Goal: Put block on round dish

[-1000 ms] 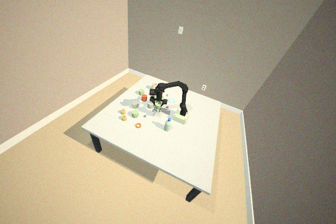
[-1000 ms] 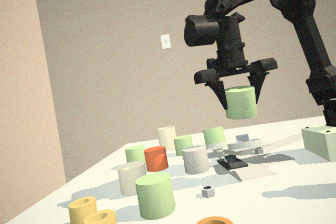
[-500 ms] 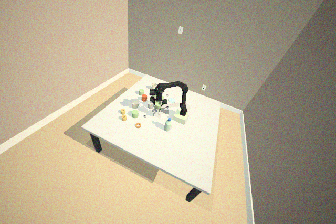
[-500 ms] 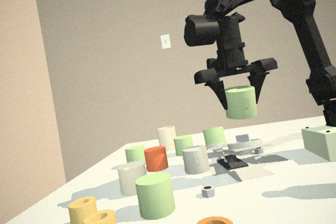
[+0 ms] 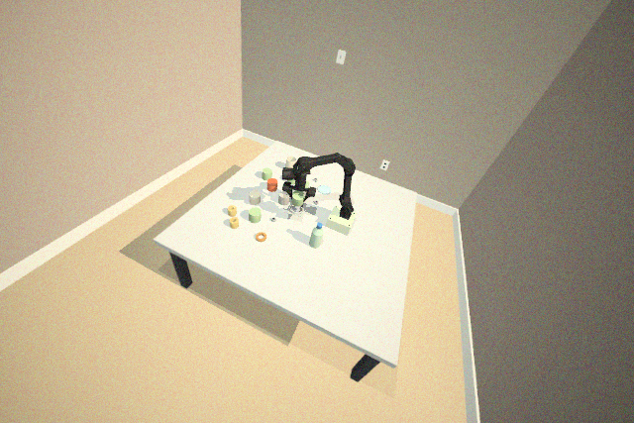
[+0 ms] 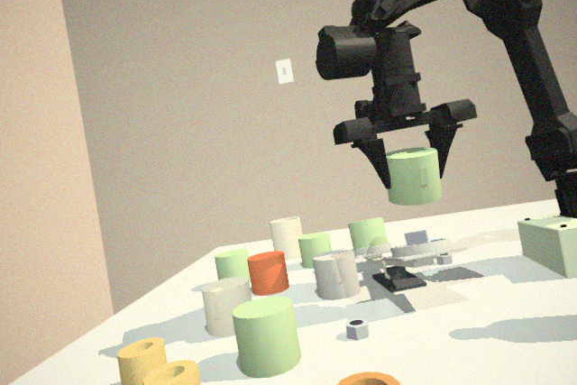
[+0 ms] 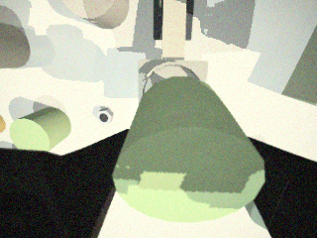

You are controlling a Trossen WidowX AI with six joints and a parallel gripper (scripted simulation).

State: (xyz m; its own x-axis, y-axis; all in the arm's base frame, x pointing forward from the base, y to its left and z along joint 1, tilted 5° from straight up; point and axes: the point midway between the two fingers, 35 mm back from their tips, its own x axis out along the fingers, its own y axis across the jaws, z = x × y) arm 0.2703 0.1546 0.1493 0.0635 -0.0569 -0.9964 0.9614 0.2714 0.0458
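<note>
My gripper (image 5: 298, 199) (image 6: 415, 182) (image 7: 180, 136) is shut on a green cup (image 6: 414, 173) (image 7: 188, 114) and holds it upright, well above the near end of the balance (image 6: 412, 257) (image 7: 173, 47). A small grey-violet block (image 6: 416, 237) shows on that end, below the cup; in the wrist view the cup hides it. The other green cup (image 6: 367, 233) stands at the far end of the balance, behind. The light blue round dish (image 5: 323, 189) lies on the table behind the balance, to the arm-base side; only a sliver shows in the exterior view.
A bottle (image 5: 316, 237) stands near the arm's base. Left of the balance are a red cylinder (image 5: 272, 184) (image 6: 269, 273), a green cylinder (image 5: 255, 215) (image 6: 266, 336) (image 7: 42, 129) and several grey, cream and yellow ones. A hex nut (image 6: 356, 330) (image 7: 104, 115) and an orange ring (image 5: 261, 237) lie in front.
</note>
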